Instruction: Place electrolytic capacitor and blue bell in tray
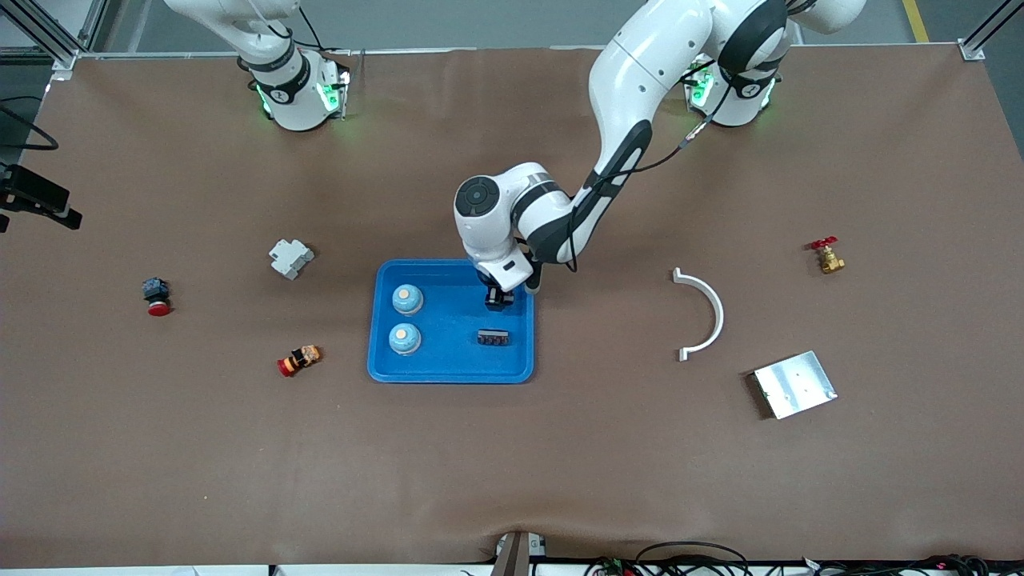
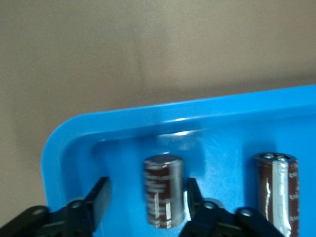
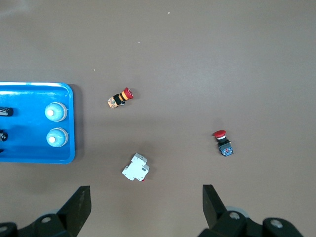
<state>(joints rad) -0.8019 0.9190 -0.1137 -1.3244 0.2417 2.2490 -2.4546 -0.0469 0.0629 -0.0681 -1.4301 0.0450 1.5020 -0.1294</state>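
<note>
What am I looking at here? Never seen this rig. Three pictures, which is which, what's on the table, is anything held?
Two white robot arms share a brown table. The front view looks down from a high camera facing them; the other two come from cameras on each arm's wrist.

The left gripper is down in the blue tray. Its wrist view shows the fingers spread either side of an electrolytic capacitor lying on its side on the tray floor, with gaps, so it is not gripped. A second capacitor and two blue bells also sit in the tray.

The right gripper waits open, high above the table.

Loose on the table: a white breaker, two red push buttons, a white curved bracket, a silver plate, a brass valve.
</note>
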